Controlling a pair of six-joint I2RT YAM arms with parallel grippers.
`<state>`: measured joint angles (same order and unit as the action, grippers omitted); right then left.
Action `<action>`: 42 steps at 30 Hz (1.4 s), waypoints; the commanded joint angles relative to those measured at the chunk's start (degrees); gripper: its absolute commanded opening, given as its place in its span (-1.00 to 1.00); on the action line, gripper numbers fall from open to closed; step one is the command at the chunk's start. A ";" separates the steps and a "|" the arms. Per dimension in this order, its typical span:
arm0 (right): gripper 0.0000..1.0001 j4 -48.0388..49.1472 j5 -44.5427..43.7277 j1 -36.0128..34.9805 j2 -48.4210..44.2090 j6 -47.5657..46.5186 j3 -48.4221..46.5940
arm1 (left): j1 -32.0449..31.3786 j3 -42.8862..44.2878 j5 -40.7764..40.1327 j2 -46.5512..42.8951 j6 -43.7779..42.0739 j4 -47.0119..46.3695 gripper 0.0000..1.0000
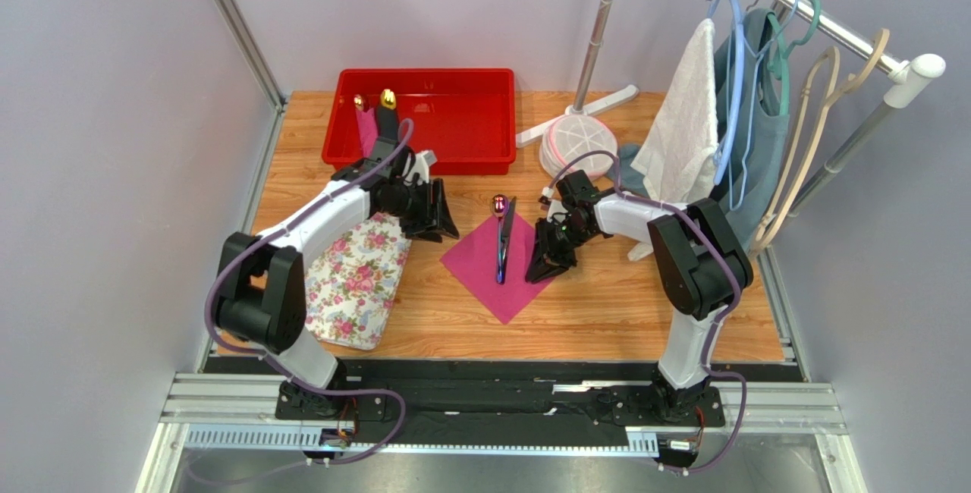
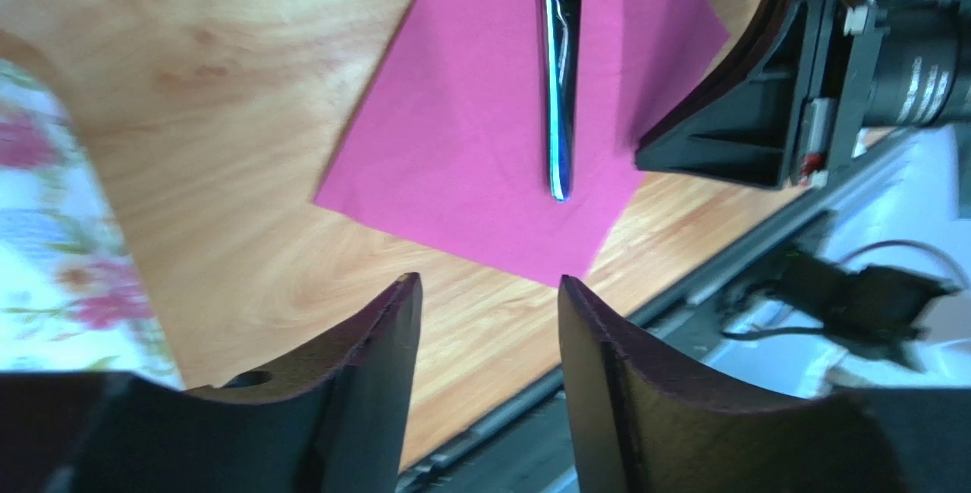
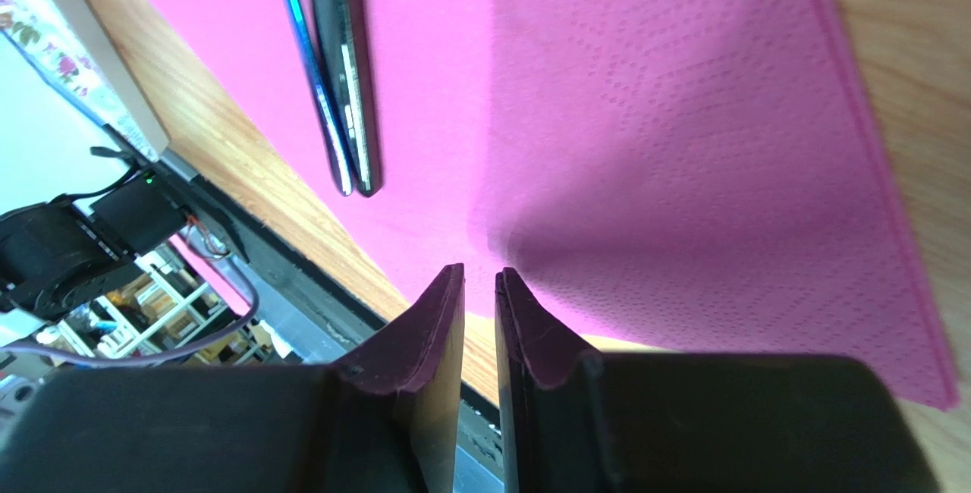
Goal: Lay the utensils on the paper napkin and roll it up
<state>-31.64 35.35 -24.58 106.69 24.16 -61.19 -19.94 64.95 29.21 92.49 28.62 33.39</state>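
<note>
The magenta paper napkin (image 1: 502, 271) lies as a diamond on the wooden table (image 1: 615, 311). The black-handled utensils (image 1: 502, 241) rest along its middle, a purple head (image 1: 498, 204) past the far corner. My left gripper (image 1: 439, 218) hovers just left of the napkin. In the left wrist view it (image 2: 488, 288) stands open and empty, with the napkin (image 2: 479, 140) and a utensil (image 2: 561, 83) ahead. My right gripper (image 1: 545, 260) sits at the napkin's right edge. In its wrist view it (image 3: 479, 277) shows a narrow gap with nothing in it, above the napkin (image 3: 661, 118), with two utensil handles (image 3: 340, 83) to the left.
A red bin (image 1: 456, 118) at the back holds pink and black rolls with gold-headed cutlery (image 1: 376, 112). A floral cloth (image 1: 353, 277) lies left of the napkin. A white stand base (image 1: 576, 135) and a rack with a towel (image 1: 684, 129) and hangers stand at the right.
</note>
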 commanded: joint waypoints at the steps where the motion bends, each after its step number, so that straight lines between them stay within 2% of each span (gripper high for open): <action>1: -0.61 1.05 3.05 -0.21 -3.95 0.62 -1.83 | -0.96 -1.75 -1.27 -8.37 -20.38 -1.65 0.21; 3: -0.60 1.23 3.49 -0.12 -4.91 0.88 -1.65 | -4.29 -1.93 1.46 -11.96 -28.14 -1.31 0.22; 4: -0.60 1.49 3.93 -0.03 -5.61 0.97 -1.57 | -8.75 -3.84 1.29 -13.55 -34.53 -2.79 0.23; 6: -0.59 1.75 4.37 0.23 -6.23 1.41 -1.65 | -15.34 -7.01 1.02 -18.73 -39.58 -6.03 0.25; 8: -0.59 2.11 4.81 0.93 -6.67 1.68 -2.00 | -19.41 -11.50 2.51 -21.89 -47.67 -10.00 0.33; 12: -0.59 2.19 5.25 2.34 -5.97 2.38 -2.79 | -30.64 -15.02 1.21 -21.48 -59.01 -14.04 0.30; 15: -0.59 1.84 5.34 2.87 -5.53 2.21 -3.41 | -34.62 -15.03 -0.56 -17.44 -62.62 -15.89 0.25; 24: -0.59 1.41 5.25 3.57 -5.09 1.94 -3.41 | -37.00 -15.47 -3.72 -5.66 -71.77 -20.46 0.20; 32: -0.58 1.32 5.43 3.92 -4.39 1.76 -3.15 | -37.10 -14.67 -5.48 1.20 -72.92 -21.52 0.13; 37: -0.58 1.23 5.43 4.27 -3.95 1.76 -2.97 | -37.18 -15.46 -6.62 3.31 -73.80 -22.66 -0.03; 40: -0.58 1.23 5.60 4.45 -3.69 1.76 -2.97 | -37.18 -15.90 -6.80 3.84 -74.15 -23.37 -0.19; 42: -0.58 1.23 5.60 4.63 -3.51 1.85 -2.88 | -37.18 -15.82 -6.63 4.19 -74.06 -23.28 -0.41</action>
<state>-30.83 39.92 -20.43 102.21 25.74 -62.81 -56.95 49.32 23.20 94.78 -42.92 13.13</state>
